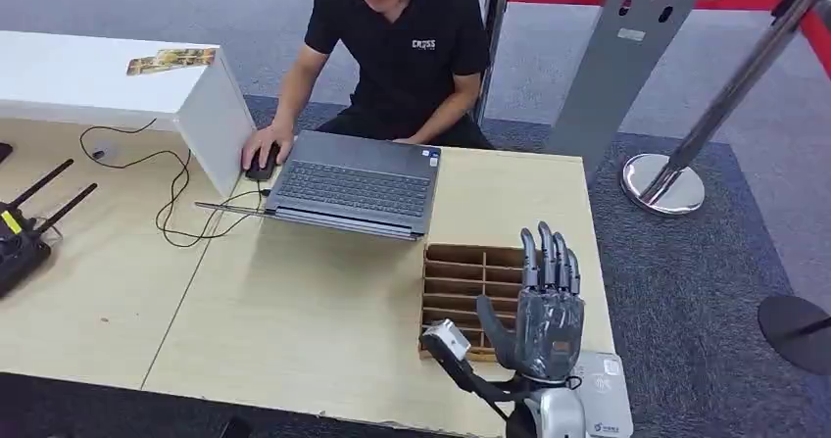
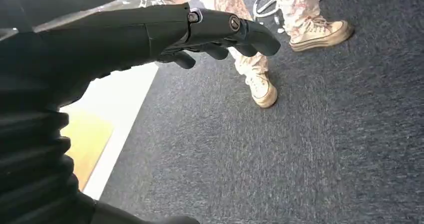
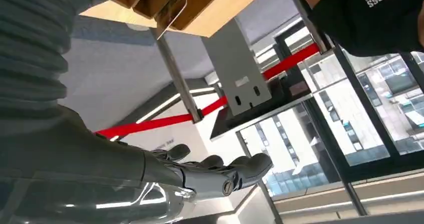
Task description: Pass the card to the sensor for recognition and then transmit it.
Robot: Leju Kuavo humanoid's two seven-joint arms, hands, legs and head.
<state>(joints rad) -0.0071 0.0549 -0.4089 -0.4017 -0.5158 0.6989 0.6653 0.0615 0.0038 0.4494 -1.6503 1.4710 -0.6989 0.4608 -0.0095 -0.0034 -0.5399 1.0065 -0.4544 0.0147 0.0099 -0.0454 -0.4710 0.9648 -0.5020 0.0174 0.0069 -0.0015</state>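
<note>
A robot hand, the right one (image 1: 549, 311), stands raised over the near right corner of the pale wooden surface (image 1: 294, 311), fingers straight and thumb apart, holding nothing. It hangs in front of a brown compartment tray (image 1: 461, 281), whose near cells it partly hides, and just beside it a white sensor pad (image 1: 603, 389) lies at the surface's front edge, cut off by the frame. In the right wrist view the same hand (image 3: 210, 176) is spread against open air, and a thin flat piece that looks like the card (image 3: 172, 8) stands upright in one tray cell; which cell cannot be told. The middle of the surface lies bare between the tray and an open grey laptop (image 1: 358, 183) at the far edge. A seated person in a black shirt lettered "CROSS" (image 1: 423, 43) rests one hand on a dark mouse (image 1: 260, 164) just beside the laptop. To the left stand a white box (image 1: 98, 80) bearing a yellowish label (image 1: 171, 61) too small to read, a loose black cable (image 1: 176, 193), and a black device with antennas (image 1: 24, 232) cut by the frame edge. The sensor's blue print is too small to read. Right of the surface, grey carpet runs to a chrome stanchion (image 1: 676, 178) with a red belt. The left robot hand (image 2: 215, 33) hangs above carpet, fingers extended and holding nothing, near a standing person's beige sneakers (image 2: 262, 88).
</note>
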